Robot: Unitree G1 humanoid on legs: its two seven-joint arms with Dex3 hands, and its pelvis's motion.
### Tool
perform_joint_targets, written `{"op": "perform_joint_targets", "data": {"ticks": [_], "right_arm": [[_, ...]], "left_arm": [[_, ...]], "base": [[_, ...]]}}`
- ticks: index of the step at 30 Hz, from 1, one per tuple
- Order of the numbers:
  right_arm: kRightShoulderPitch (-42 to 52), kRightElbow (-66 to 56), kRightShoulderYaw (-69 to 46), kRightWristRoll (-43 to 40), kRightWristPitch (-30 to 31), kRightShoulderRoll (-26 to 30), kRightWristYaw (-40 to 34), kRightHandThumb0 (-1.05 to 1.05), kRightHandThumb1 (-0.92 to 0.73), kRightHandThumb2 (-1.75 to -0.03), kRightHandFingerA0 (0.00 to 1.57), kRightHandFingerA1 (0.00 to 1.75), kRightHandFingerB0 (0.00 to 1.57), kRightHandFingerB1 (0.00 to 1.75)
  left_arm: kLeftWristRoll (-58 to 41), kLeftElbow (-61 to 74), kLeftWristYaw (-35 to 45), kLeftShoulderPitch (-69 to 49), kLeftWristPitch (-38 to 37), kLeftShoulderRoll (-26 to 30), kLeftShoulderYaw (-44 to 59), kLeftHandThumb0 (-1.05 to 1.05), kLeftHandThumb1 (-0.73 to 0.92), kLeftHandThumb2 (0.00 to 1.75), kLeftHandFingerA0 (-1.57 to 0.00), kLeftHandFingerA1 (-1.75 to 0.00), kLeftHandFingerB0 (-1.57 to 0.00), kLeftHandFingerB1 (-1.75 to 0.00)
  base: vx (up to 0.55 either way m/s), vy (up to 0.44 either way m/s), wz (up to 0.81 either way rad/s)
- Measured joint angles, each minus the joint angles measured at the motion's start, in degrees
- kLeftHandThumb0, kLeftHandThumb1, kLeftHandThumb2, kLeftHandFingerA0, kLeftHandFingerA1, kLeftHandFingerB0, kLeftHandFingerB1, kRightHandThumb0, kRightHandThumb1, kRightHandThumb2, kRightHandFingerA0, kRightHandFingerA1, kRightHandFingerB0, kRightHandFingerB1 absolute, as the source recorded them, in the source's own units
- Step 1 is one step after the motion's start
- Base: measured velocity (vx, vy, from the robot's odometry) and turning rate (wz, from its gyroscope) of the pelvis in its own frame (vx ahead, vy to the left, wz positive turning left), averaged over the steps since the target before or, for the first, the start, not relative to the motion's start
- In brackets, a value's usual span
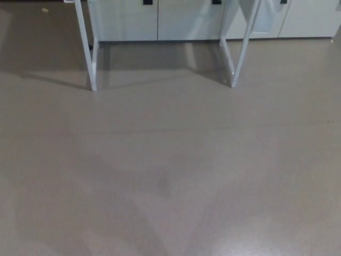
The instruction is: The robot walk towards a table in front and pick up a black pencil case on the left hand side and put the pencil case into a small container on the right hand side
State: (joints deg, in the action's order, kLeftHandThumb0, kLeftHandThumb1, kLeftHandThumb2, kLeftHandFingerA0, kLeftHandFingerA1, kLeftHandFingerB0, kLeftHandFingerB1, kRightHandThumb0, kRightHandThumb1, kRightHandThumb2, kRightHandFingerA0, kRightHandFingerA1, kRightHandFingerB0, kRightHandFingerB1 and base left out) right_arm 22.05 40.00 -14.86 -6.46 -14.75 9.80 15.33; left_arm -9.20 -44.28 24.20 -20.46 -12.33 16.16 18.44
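2 white legs (87,48), likely a table's, on floor (170,176).

Open floor (170,176) ahead; white table legs (88,48) stand beyond.

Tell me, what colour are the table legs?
White. The table legs show best in the head view, against the grey floor.
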Motion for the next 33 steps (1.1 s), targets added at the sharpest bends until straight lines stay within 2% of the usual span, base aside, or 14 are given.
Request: {"op": "perform_joint_targets", "data": {"ticks": [4,5,13,14,16,19,21,22,23,24,25,26,27,33], "right_arm": [[-0.3,-0.2,0.0,-0.1,-0.1,0.0,0.1,-0.36,-0.55,-0.56,0.49,0.42,0.24,0.31],[-0.3,-0.4,0.0,-0.1,-0.1,0.0,0.1,-0.27,-0.39,-0.86,0.39,0.60,0.11,0.47],[0.0,-1.5,0.1,-0.3,-0.1,0.6,0.2,-0.26,-0.39,-0.87,0.41,0.61,0.11,0.48],[0.0,-1.5,0.1,-0.3,-0.1,0.7,0.2,-0.27,-0.39,-0.87,0.40,0.60,0.11,0.47],[-0.1,-1.6,0.1,-0.4,-0.1,1.0,0.3,-0.27,-0.38,-0.87,0.40,0.60,0.11,0.48],[-0.2,-1.5,0.2,-0.4,-0.1,1.1,0.3,-0.27,-0.38,-0.87,0.40,0.60,0.11,0.48],[-0.1,-1.5,0.3,-0.4,-0.1,1.1,0.3,-0.25,-0.38,-0.86,0.42,0.61,0.11,0.48],[-0.2,-1.0,0.3,-0.4,-0.1,1.2,0.3,-0.25,-0.38,-0.86,0.44,0.61,0.11,0.48],[-0.4,-0.5,0.3,-0.4,-0.1,1.2,0.3,-0.33,-0.55,-0.56,0.54,0.44,0.24,0.31],[-0.4,0.2,0.3,-0.4,-0.2,1.2,0.2,-0.33,-0.55,-0.56,0.54,0.44,0.24,0.31],[-0.3,0.5,0.3,-0.4,-0.2,1.3,0.2,-0.25,-0.39,-0.86,0.42,0.61,0.10,0.47],[-0.4,0.8,0.4,-0.4,-0.3,1.4,0.2,-0.25,-0.39,-0.86,0.42,0.61,0.10,0.47],[-0.7,0.8,0.6,-0.4,-0.4,1.3,0.3,-0.25,-0.38,-0.86,0.42,0.61,0.10,0.47],[-1.1,1.2,0.8,-0.4,-0.8,1.2,0.3,-0.26,-0.38,-0.86,0.42,0.61,0.11,0.48]], "left_arm": [[-0.1,-0.3,0.0,0.4,-0.1,0.0,-0.1,-0.26,0.57,0.57,-0.37,-0.39,-0.21,-0.29],[-0.1,-0.4,0.0,0.5,-0.1,0.0,-0.1,-0.26,0.58,0.57,-0.37,-0.38,-0.21,-0.29],[0.0,-1.5,0.0,1.4,-0.4,-0.2,-1.2,-0.27,0.57,0.57,-0.37,-0.39,-0.21,-0.29],[0.0,-1.6,0.0,1.6,-0.5,-0.2,-1.3,-0.20,0.40,0.87,-0.30,-0.57,-0.09,-0.47],[0.0,-2.2,0.0,1.6,-0.6,-0.2,-1.3,-0.27,0.57,0.57,-0.41,-0.40,-0.24,-0.29],[0.0,-2.2,0.0,1.2,-0.7,-0.2,-1.4,-0.27,0.57,0.57,-0.41,-0.40,-0.24,-0.29],[0.0,-2.1,0.0,1.0,-0.8,-0.2,-1.5,-0.27,0.57,0.57,-0.41,-0.39,-0.23,-0.29],[0.0,-1.9,0.0,0.8,-0.8,-0.2,-1.6,-0.21,0.41,0.87,-0.31,-0.57,-0.10,-0.47],[0.0,-1.8,0.0,0.8,-0.8,-0.2,-1.6,-0.21,0.41,0.87,-0.31,-0.57,-0.10,-0.47],[0.0,-1.8,0.0,0.7,-1.0,-0.2,-1.7,-0.21,0.41,0.87,-0.31,-0.57,-0.10,-0.47],[0.0,-1.9,0.0,0.7,-1.0,-0.1,-1.7,-0.21,0.41,0.87,-0.32,-0.58,-0.11,-0.47],[0.0,-2.0,0.1,1.0,-1.1,-0.3,-1.9,-0.21,0.41,0.87,-0.32,-0.58,-0.11,-0.47],[0.0,-1.9,0.0,1.1,-1.3,0.2,-1.9,-0.27,0.57,0.57,-0.41,-0.39,-0.24,-0.30],[0.0,-1.6,-0.3,1.4,-1.6,1.1,-2.0,-0.27,0.57,0.57,-0.40,-0.40,-0.25,-0.30]], "base": [[0.19,-0.044,0.11],[0.25,-0.133,0.07],[0.32,-0.198,0.21],[0.22,-0.110,-0.04],[0.25,-0.075,-0.03],[0.23,-0.006,-0.09],[0.17,0.067,-0.15],[0.28,0.131,-0.15],[0.30,0.146,-0.27],[0.35,0.195,-0.02],[0.37,0.223,0.00],[0.37,0.273,-0.46],[0.34,0.263,-0.45],[0.29,0.125,0.02]]}}
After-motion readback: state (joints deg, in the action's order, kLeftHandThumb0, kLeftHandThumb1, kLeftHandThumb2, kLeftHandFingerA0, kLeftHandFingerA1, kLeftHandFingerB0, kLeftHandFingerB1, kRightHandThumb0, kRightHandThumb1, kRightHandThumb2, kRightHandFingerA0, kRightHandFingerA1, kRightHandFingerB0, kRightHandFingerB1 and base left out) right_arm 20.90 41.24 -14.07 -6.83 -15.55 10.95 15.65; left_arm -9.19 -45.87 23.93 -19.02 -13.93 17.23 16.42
